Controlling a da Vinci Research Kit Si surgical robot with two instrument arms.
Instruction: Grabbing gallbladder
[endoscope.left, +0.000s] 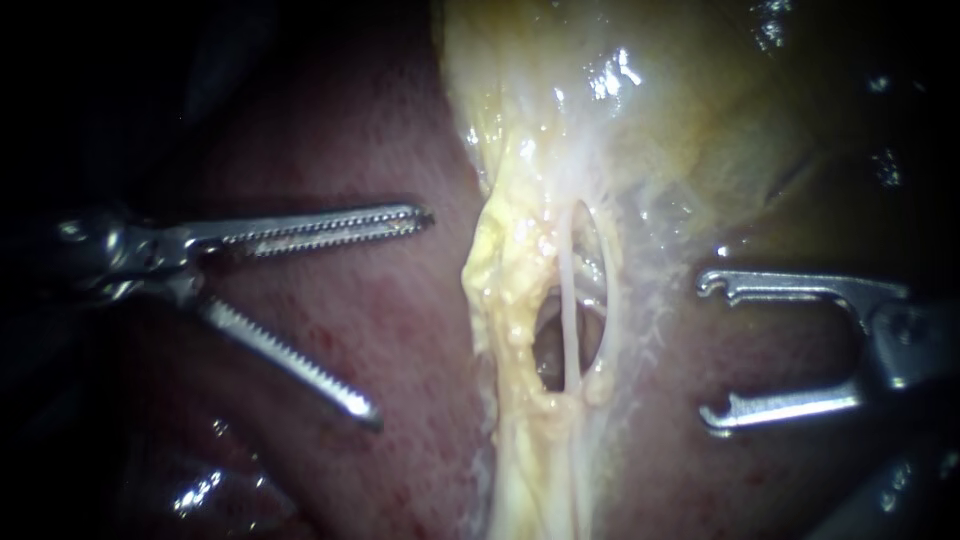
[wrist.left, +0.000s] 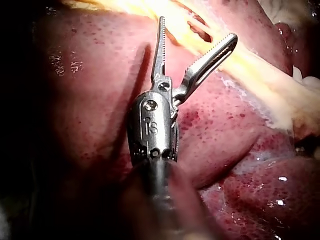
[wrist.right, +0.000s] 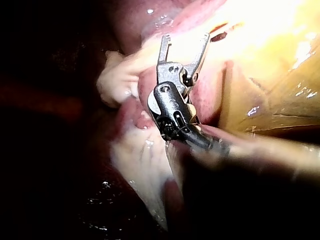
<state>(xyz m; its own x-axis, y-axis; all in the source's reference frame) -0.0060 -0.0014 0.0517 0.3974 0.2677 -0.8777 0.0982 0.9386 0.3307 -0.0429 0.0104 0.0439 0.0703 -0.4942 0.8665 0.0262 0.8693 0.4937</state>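
Liver (endoscope.left: 380, 330) lay wet beneath; left instrument (endoscope.left: 402, 316) and right instrument (endoscope.left: 706, 350) hands were released, empty; gallbladder (endoscope.left: 700, 110) looked soft, slick, tearable, and the best hold seemed its fatty lower edge.

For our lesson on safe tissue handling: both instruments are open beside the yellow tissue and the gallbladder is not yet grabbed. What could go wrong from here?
1. The left instrument holds its toothed end effector open over the liver, apart from the gallbladder. Closing here might bite liver instead.
2. The thin pale tube crossing the window in the yellow tissue lies exposed between it and the right instrument. A stray grab or pull could tear it.
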